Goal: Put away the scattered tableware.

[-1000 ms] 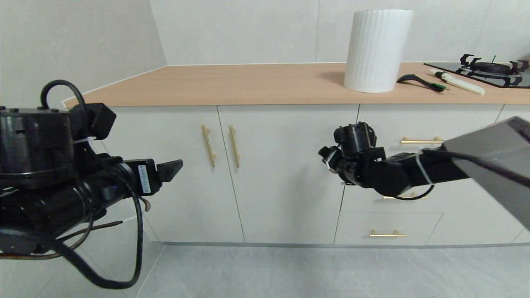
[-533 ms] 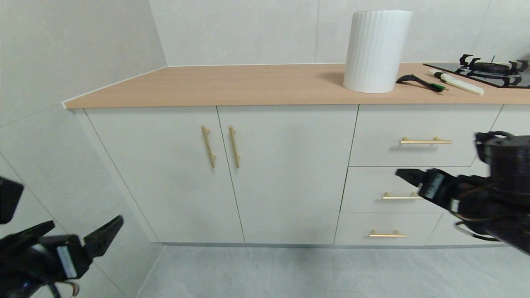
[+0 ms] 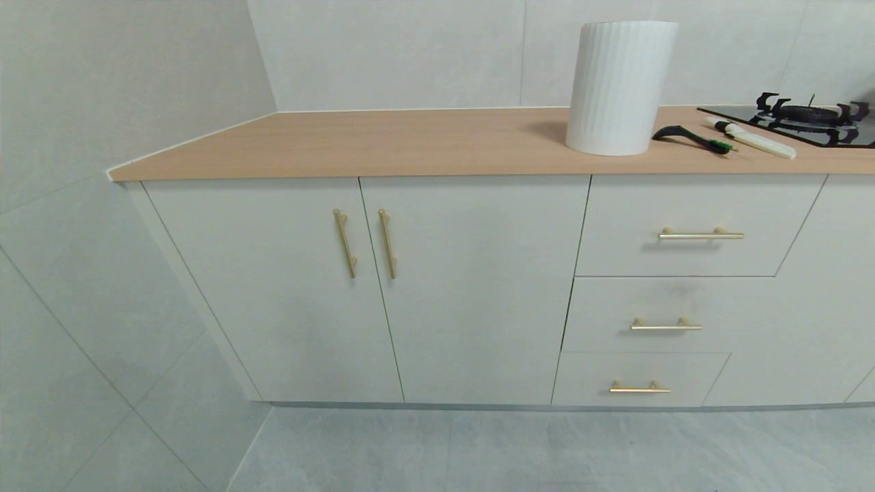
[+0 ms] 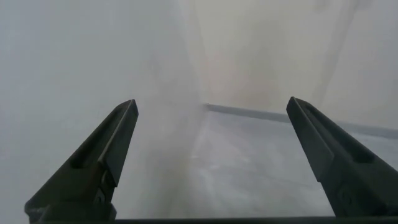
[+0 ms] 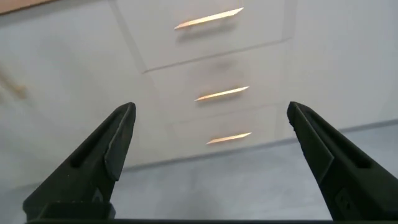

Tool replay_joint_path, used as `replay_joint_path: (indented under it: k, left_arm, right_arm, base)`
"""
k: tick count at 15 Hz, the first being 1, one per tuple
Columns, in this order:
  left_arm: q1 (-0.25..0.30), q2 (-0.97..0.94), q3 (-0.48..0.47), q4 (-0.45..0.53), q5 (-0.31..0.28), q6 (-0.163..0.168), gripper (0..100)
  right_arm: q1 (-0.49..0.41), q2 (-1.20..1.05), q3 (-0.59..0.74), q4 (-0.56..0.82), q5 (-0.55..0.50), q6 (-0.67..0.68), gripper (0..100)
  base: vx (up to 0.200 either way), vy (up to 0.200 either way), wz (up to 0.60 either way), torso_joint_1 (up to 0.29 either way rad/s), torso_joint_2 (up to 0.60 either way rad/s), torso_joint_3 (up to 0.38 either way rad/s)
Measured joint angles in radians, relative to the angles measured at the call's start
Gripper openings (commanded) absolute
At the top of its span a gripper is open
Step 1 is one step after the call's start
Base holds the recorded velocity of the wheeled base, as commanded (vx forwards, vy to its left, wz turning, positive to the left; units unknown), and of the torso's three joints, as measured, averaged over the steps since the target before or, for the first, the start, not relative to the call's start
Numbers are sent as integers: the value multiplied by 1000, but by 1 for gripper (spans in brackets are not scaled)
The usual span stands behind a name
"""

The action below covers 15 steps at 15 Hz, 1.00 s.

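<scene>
Left end effector point(image 4: 211, 104) and right end effector point(image 5: 211, 107) spread wide, empty, well short of the ribbed white container point(image 3: 618, 85). Just beside that container on the bench point(image 3: 410, 143): black utensil point(image 3: 690, 137), with white utensil point(image 3: 752, 137) past it, both untouched. Apparently nothing put away yet; whole job left.

Nothing to read right now: no lettering, numbers, labels or signs are legible on anything in sight.
</scene>
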Motion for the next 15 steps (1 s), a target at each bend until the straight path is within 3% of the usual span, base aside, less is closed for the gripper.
replay_joint_path:
  k: [2, 5, 8, 11, 15]
  left_arm:
    - [76, -111, 42, 18, -36, 34, 100]
    - [113, -191, 89, -6, -67, -2, 100]
    - [118, -214, 101, -12, -180, -9, 100]
    - [119, -218, 113, -34, -354, -41, 100]
    - [117, -220, 134, -45, -449, -103, 100]
  right_arm:
    - [-66, -159, 25, 54, -31, -74, 100]
    - [-200, -301, 91, 54, -53, -134, 100]
    - [-218, -357, 216, -17, -50, -157, 100]
    - [-217, -382, 238, 92, 80, -226, 100]
    - [-214, -390, 240, 88, 123, -320, 100]
  base:
    - [0, 0, 0, 0, 0, 0]
    - [0, 0, 0, 0, 0, 0]
    - [0, 0, 0, 0, 0, 0]
    - [0, 0, 0, 0, 0, 0]
    - [0, 0, 0, 0, 0, 0]
